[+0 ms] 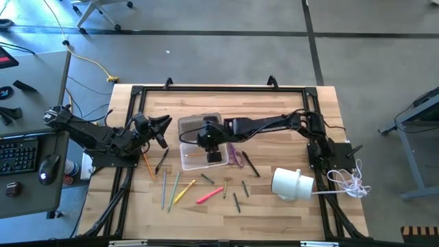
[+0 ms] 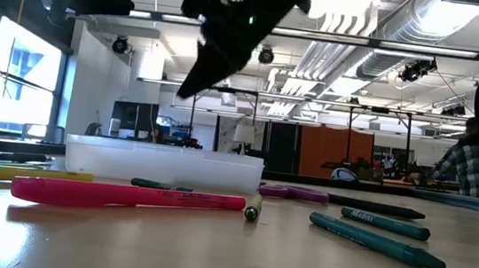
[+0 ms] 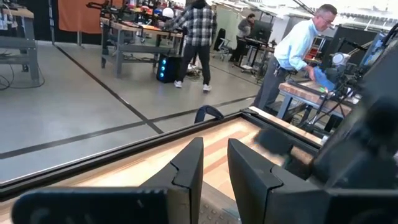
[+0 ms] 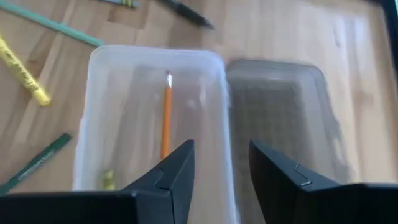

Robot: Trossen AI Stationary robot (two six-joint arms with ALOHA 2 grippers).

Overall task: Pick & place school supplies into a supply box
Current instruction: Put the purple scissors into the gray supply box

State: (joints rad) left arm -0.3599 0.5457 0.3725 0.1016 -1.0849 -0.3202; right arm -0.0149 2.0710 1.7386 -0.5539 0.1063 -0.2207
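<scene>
Right gripper (image 4: 221,163) hangs over the supply box (image 4: 99,112), fingers parted, nothing between them. An orange pencil (image 4: 166,118) lies inside the box, something yellow (image 4: 109,180) near it. The ribbed lid (image 4: 280,118) sits just beside the box, off it. Left gripper (image 1: 162,127) waits at the desk's left side, fingers a little apart, holding nothing I can see.

Most of the supplies are on the desk (image 1: 288,213) in front of the box: pink marker (image 1: 209,195), yellow pencil (image 1: 184,191), green pens (image 2: 376,238), dark pens, purple scissors (image 1: 235,156) just right of the box.

You'd likely do best to lift clear of the box walls before swinging out. Take the nearest loose item next, fingers across its shaft near the middle. Watch the scissors: they're close to a dark pen, so you could pinch both.
</scene>
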